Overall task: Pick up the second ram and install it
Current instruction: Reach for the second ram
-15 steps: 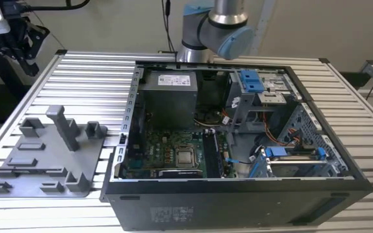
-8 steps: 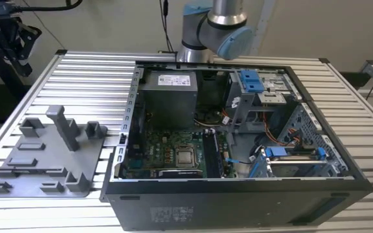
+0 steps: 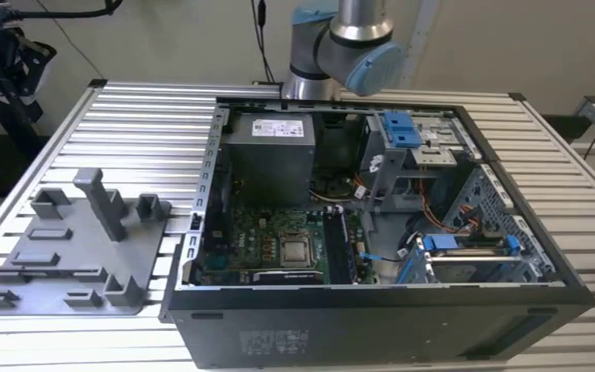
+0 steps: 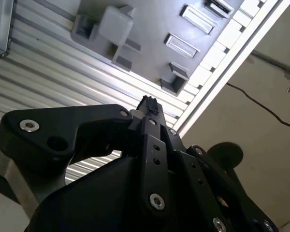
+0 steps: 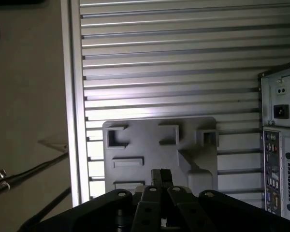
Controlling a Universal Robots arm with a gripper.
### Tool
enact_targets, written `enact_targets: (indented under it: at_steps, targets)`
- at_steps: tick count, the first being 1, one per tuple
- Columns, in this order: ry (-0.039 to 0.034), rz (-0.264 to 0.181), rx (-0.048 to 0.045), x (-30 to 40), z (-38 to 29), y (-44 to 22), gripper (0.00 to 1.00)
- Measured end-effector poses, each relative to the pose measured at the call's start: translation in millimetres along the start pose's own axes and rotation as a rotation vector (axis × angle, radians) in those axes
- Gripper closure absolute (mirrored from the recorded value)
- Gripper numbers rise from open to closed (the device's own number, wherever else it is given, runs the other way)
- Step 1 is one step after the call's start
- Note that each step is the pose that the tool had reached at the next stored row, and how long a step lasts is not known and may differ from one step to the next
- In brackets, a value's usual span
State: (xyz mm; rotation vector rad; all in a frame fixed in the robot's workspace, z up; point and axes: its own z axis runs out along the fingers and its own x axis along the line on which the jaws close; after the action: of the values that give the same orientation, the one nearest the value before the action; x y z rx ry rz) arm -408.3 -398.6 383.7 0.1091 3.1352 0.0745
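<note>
The silver slatted aluminium bench [image 3: 153, 116] carries an open black tower computer case [image 3: 380, 325] lying on its side. The flat grey plastic fixture plate [image 3: 142, 252] with raised blocks lies just beside it, on the exterior view's left. The grey and blue robot arm [image 3: 344, 46] rises behind the case. Inside the case lies the large green motherboard [image 3: 266, 232].

In both wrist views the black linkage gripper [image 4: 147, 104] [image 5: 160, 175] hangs well above the fixture plate [image 5: 154, 145], near the bench edge. Its jaws look drawn together, with nothing visible between them.

This reads as the pick-up stage, not yet at the plate. A clean pick calls for jaws spread wide enough before reaching the stick. They should be squared to its long edges and close on the bare board edges, not on the chips. The stick should be held upright so that it can meet a slot without twisting.

I cannot say where the second ram is. The plate's long, low holders are seen from far off, and no dark blue stick stands out in them. The motherboard's memory slots are dark strips partly shaded by the case wall, so what sits in them is unclear. The case's nearer wall cuts off the motherboard's front edge.
</note>
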Motion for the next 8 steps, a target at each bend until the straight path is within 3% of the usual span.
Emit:
enact_targets:
  at_steps: [8]
  targets:
    - [0.0001, 0.0, 0.0001, 0.2, 0.1, -2.4, 0.89]
